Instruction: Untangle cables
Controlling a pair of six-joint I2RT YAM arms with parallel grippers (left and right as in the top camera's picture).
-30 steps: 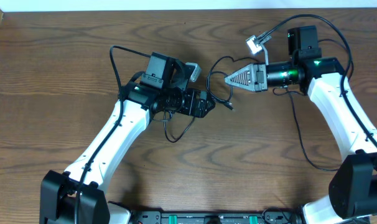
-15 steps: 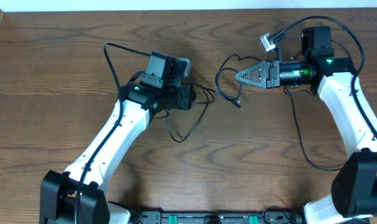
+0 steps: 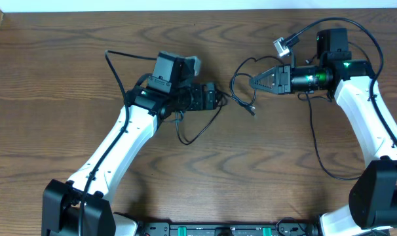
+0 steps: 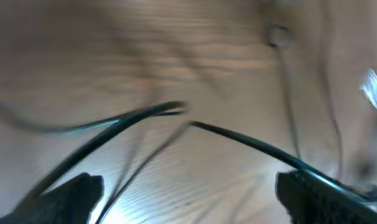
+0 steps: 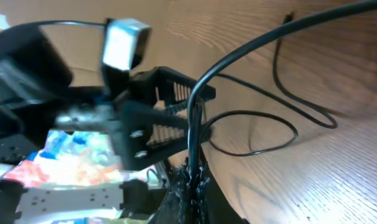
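Thin black cables [image 3: 236, 84] loop on the wooden table between my two grippers, one small plug end [image 3: 252, 111] lying loose. Another black loop [image 3: 197, 134] hangs below my left gripper [image 3: 218, 98]. The left wrist view shows that gripper [image 4: 198, 196] open, fingertips [image 4: 83, 193] far apart, with blurred black cords [image 4: 238, 137] crossing ahead of them and nothing clamped. My right gripper [image 3: 253, 81] is shut on a black cable [image 5: 195, 112], which rises straight out of the closed jaws [image 5: 191, 180]. The gripper's pale camera sits just above it.
Thicker black wires [image 3: 320, 151] trail from the right arm across the table's right side. Another wire [image 3: 113, 62] arcs off the left arm's back. The table's far edge [image 3: 198, 9] runs along the top.
My left gripper drew back and narrowed, then came forward to the right again with jaws wide. The right gripper pulled its cable to the right, then stayed still. The loops shifted.
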